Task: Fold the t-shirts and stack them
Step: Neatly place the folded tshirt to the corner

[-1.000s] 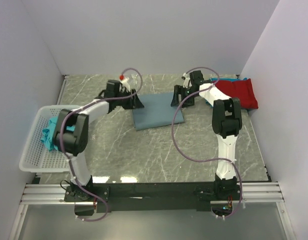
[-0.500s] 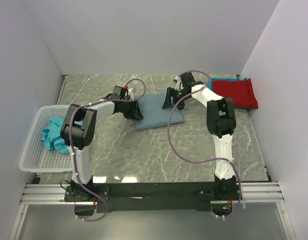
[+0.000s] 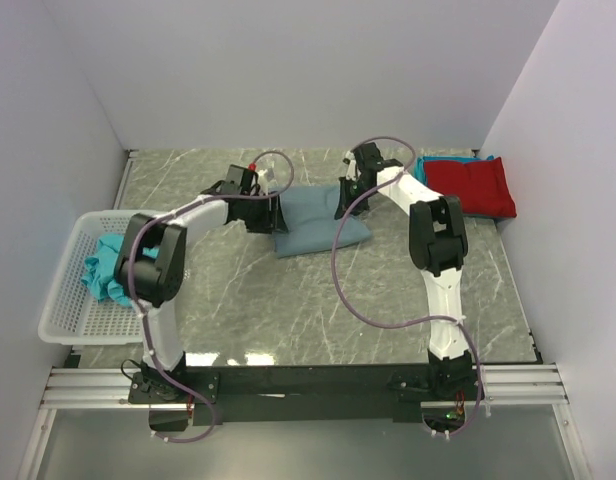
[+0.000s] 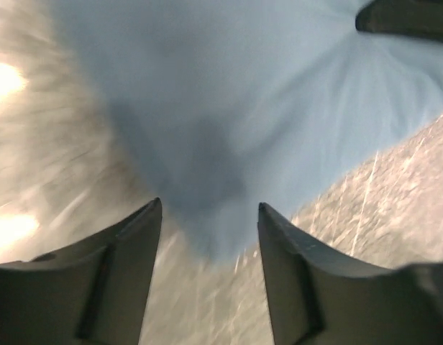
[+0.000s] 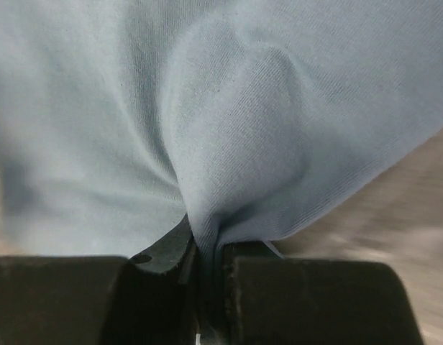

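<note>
The slate blue-grey t-shirt (image 3: 313, 222) lies folded at the far middle of the marble table (image 3: 288, 300), between the two grippers. It is well apart from the red t-shirt (image 3: 471, 186) at the far right and from the teal t-shirts (image 3: 106, 268) in the white basket (image 3: 63, 300) at the left. By its look the fabric is a light, limp knit. Expect it to sag from any single hold, to keep no fold on its own and to slide readily on the smooth top. Take hold at opposite edges, through all layers. The right gripper (image 5: 206, 244) is closed on a pinched ridge of cloth at the shirt's right edge, and the fabric bulges outward from the pinch. The left gripper (image 4: 209, 208) stands partly open at the left edge. A corner of cloth lies between its fingers (image 4: 131, 248) and, as far as the blurred wrist view shows, is not clamped.
</note>
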`<state>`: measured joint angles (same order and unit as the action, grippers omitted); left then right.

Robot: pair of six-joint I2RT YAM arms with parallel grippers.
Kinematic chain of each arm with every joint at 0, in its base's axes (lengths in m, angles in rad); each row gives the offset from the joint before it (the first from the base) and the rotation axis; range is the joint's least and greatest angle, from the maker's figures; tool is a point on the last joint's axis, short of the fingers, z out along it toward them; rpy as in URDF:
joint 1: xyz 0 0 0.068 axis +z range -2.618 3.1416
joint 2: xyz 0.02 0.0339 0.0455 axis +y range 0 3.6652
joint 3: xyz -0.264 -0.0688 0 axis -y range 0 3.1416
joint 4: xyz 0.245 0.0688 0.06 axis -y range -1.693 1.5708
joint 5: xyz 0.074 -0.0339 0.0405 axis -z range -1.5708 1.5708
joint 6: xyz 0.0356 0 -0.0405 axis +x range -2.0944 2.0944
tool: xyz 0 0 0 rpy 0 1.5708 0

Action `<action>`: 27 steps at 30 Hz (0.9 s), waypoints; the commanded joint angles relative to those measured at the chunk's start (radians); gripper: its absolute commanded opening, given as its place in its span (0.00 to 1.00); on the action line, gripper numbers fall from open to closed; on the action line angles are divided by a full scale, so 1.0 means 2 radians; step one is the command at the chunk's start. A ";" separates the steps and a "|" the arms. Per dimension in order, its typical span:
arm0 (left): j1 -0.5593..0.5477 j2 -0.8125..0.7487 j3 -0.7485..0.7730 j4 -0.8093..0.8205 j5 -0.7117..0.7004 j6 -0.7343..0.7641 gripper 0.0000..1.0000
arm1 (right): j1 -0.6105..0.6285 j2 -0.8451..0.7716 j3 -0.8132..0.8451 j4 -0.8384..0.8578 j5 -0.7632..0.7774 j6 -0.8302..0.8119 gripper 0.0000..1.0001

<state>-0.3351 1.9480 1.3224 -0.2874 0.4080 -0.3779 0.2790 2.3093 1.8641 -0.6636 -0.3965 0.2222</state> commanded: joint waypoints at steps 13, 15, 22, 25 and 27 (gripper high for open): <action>0.006 -0.376 -0.199 -0.001 -0.185 0.127 0.70 | -0.005 -0.138 -0.011 0.060 0.437 -0.274 0.00; 0.006 -0.385 -0.201 0.000 -0.186 0.130 0.70 | -0.009 -0.145 -0.014 0.065 0.451 -0.291 0.00; 0.006 -0.388 -0.192 -0.006 -0.169 0.133 0.70 | -0.039 -0.169 -0.012 0.066 0.455 -0.374 0.00; 0.006 -0.399 -0.195 -0.003 -0.163 0.134 0.70 | -0.056 -0.174 -0.012 0.068 0.449 -0.399 0.00; 0.006 -0.404 -0.196 -0.003 -0.164 0.136 0.70 | -0.067 -0.177 -0.009 0.071 0.446 -0.412 0.00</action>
<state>-0.3202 1.1866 0.9173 -0.3199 0.0734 -0.1291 0.1772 2.0293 1.8366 -0.5827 0.4633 -0.5114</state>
